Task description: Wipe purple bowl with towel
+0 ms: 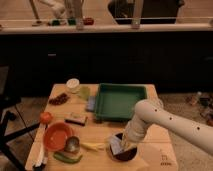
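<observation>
The purple bowl looks dark and sits near the front edge of the wooden table. A pale grey-blue towel lies bunched over the bowl's left rim and inside it. My white arm comes in from the right and bends down into the bowl. My gripper is at the bowl's inside, right against the towel.
A green tray stands behind the bowl. To the left are an orange bowl, a metal cup, a yellow item, a green pepper, a tomato and a sponge. A white container stands at the back.
</observation>
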